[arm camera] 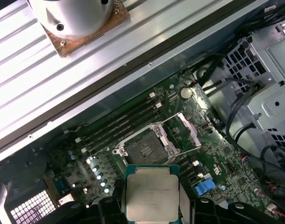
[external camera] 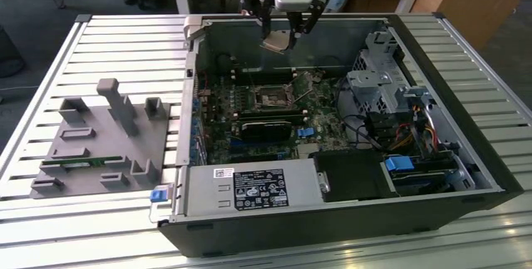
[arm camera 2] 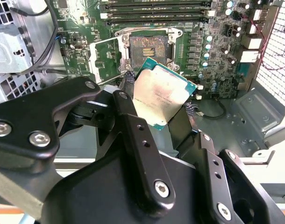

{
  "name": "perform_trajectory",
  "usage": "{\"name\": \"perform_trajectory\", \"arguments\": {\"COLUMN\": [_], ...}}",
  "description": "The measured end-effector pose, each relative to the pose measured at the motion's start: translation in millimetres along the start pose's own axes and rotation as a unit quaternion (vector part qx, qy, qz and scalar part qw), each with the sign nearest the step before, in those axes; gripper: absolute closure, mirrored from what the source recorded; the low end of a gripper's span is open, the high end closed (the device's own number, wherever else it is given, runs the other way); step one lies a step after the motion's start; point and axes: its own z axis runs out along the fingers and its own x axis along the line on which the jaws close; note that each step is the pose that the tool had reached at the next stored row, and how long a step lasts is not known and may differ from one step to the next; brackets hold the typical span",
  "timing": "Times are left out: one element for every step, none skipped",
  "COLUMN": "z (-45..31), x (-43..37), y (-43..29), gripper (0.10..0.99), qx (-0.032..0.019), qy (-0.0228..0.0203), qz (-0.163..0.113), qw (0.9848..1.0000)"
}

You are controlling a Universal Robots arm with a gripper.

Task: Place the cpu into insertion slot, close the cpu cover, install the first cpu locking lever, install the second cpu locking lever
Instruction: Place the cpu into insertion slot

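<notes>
I am seeing the gripper (external camera: 283, 35) clamping the cpu (arm camera 2: 162, 95), tilted, high by the far wall of the case (external camera: 332, 32); the open slot (external camera: 270, 96) is lying below, nearer

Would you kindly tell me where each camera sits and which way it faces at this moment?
Exterior view: off the arm, raised, looking down into the open computer case; shows the gripper holding the cpu.
First wrist view: on the arm, looking down past the cpu at the insertion slot and opened cpu cover.
Second wrist view: on the arm, behind the black fingers, facing the same slot.
Shared: both wrist views show the held cpu short of the empty insertion slot.
</notes>
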Motion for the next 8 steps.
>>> {"name": "perform_trajectory", "arguments": {"z": [0.0, 0.0, 0.0, 0.0, 0.0, 0.0, 0.0, 0.0], "x": [0.0, 0.0, 0.0, 0.0, 0.0, 0.1, 0.1, 0.1], "y": [0.0, 0.0, 0.0, 0.0, 0.0, -0.1, -0.1, -0.1], "gripper": [0.545, 0.545, 0.545, 0.545, 0.545, 0.545, 0.545, 0.545], "qx": [0.0, -0.0001, -0.0001, -0.0001, -0.0001, -0.0001, -0.0002, -0.0002], "qy": [-0.0001, -0.0002, -0.0004, -0.0005, -0.0006, -0.0007, -0.0008, -0.001], "qz": [0.001, 0.003, 0.004, 0.005, 0.006, 0.008, 0.009, 0.011], "qw": [1.0, 1.0, 1.0, 1.0, 1.0, 1.0, 1.0, 0.9999]}}
